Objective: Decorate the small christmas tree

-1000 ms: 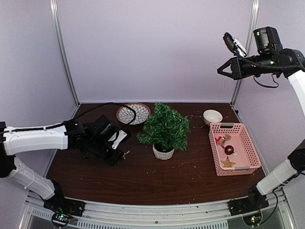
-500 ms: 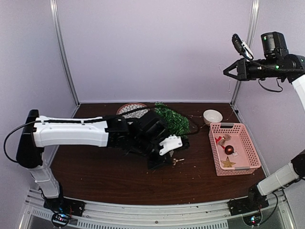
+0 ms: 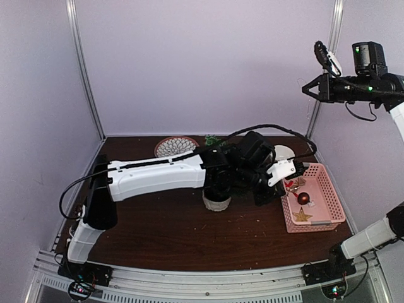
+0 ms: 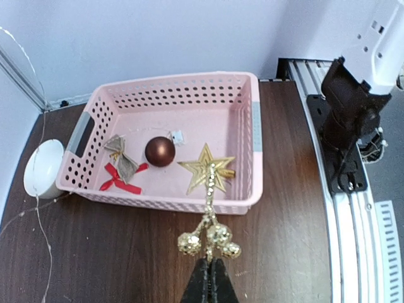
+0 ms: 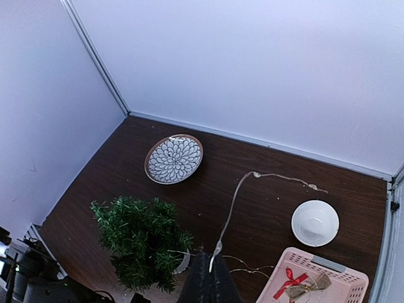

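Tree [image 5: 142,243]: centre of the table [image 3: 158,233]. Plate [image 5: 174,158]: behind it to the left, at the far edge. Bowl [image 5: 315,223]: near the far right corner. Basket [image 4: 254,126]: along the right edge, before the bowl, holding a star [image 4: 205,173], a ball [image 4: 160,151] and bows [image 4: 121,158].

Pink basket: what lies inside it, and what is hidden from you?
Inside the pink basket lie a gold star, a dark red ball, a red bow and a beige bow. The gold sprig in the left gripper covers part of the star.
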Available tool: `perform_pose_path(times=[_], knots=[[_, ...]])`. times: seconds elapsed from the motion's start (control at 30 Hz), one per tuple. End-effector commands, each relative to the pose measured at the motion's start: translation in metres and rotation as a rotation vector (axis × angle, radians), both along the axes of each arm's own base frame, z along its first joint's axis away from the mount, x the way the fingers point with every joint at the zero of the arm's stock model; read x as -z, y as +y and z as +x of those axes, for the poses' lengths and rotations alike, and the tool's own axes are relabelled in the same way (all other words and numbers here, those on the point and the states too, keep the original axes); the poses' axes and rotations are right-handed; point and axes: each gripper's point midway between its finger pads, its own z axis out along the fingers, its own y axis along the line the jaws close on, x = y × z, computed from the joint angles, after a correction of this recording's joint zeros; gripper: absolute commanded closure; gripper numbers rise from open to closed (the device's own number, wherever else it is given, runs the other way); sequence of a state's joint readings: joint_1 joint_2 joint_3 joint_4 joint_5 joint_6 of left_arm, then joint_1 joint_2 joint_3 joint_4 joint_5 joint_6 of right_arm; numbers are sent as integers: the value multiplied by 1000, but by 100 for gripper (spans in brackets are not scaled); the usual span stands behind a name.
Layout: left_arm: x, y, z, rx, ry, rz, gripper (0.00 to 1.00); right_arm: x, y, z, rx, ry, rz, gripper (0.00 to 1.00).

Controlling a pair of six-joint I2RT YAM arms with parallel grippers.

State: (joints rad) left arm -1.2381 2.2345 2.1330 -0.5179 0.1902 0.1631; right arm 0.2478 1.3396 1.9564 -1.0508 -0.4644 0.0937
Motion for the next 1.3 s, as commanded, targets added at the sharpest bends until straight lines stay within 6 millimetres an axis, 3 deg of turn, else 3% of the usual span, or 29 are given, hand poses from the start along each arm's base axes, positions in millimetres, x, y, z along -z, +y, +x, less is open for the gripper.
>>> perform_pose_path(times=[0.0, 0.07, 0.13, 0.27, 0.37, 0.57, 0.73, 0.77, 0.93, 1.13, 1.27], knots=[[-20, -43, 18, -28, -37, -162, 100, -11, -17, 10, 82, -48, -16, 100], [-33, -66, 29, -68, -33, -278, 97, -14, -22, 11, 104, -57, -29, 100], [-50, -82, 35, -90, -3, -400, 84, -16, -26, 12, 123, -67, -40, 100], [-44, -89, 44, -131, 82, -463, 51, -20, -29, 10, 133, -89, -52, 100], [-38, -88, 49, -163, 68, -445, 32, -23, -26, 8, 118, -93, -41, 100], [-76, -71, 38, -127, -24, -430, 28, -27, -17, 9, 73, -98, -11, 100], [-116, -27, 21, -105, -129, -426, 28, -41, -7, 3, -1, -141, 2, 100], [-139, -12, 17, -103, -152, -454, 28, -46, -3, 2, -25, -155, 9, 100], [-166, 37, 3, -59, -144, -365, 32, -70, 16, -10, -161, -220, 53, 100], [-215, 116, 11, -36, 40, -398, 36, -80, 40, -37, -369, -244, 98, 100], [-233, 154, 19, -49, -25, -370, 38, -70, 55, -54, -460, -194, 114, 100]])
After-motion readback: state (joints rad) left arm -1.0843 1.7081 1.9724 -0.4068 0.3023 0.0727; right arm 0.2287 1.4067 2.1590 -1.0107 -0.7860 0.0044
